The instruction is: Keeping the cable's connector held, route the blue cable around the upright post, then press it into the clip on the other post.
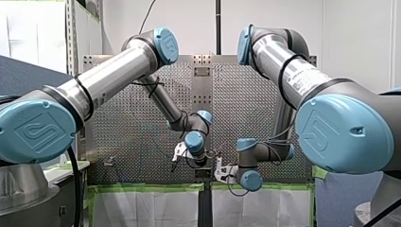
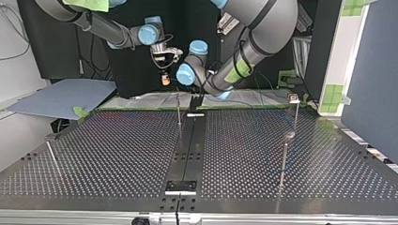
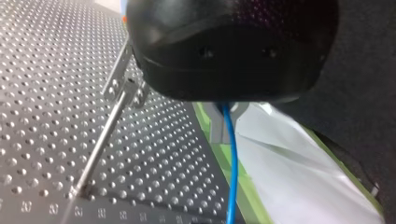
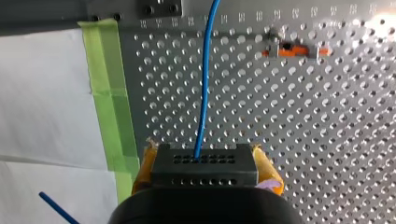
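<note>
Front view, work unreadably small, top view, clip post (image 2: pixel 295 115) thin at right, left wrist view, housing (image 3: pixel 233 46) hiding most of my left gripper (image 3: pixel 227 128), fingertips narrow around blue cable (image 3: pixel 232 177), right wrist view, my right gripper (image 4: pixel 205 173) clamping connector (image 4: pixel 204 161).

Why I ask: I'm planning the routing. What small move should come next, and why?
Probably move my left tool, which the blue cable passes through, out towards the upright post: my right tool holds the connector, and the cable rounds no post yet.
</note>
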You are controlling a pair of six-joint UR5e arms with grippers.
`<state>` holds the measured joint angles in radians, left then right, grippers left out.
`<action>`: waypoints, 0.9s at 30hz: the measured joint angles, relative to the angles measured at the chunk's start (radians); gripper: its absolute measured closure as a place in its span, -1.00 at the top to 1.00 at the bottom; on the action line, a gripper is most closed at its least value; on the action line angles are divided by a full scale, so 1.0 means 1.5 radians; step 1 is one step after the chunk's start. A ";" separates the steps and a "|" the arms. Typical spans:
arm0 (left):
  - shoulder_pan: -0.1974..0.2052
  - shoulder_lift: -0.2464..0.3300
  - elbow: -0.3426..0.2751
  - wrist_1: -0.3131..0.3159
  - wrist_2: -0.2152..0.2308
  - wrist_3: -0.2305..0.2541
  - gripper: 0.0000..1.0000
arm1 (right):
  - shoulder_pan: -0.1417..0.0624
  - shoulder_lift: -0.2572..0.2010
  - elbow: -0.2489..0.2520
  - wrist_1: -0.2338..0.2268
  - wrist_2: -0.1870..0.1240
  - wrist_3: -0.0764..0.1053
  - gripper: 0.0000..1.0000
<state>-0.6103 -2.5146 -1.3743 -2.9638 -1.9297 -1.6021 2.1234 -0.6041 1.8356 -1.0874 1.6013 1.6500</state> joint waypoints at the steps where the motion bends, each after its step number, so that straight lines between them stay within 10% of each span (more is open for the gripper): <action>1: -0.002 0.000 -0.002 0.002 -0.001 -0.004 -0.98 | -0.003 0.000 0.000 0.000 0.000 0.000 -1.00; 27: -0.003 0.000 -0.018 0.147 0.017 -0.063 -0.98 | -0.060 -0.031 -0.020 0.020 -0.013 0.019 -1.00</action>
<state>-0.6148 -2.5146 -1.4017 -2.7436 -1.9039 -1.6964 2.0337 -0.6509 1.8049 -1.0581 1.5823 1.6780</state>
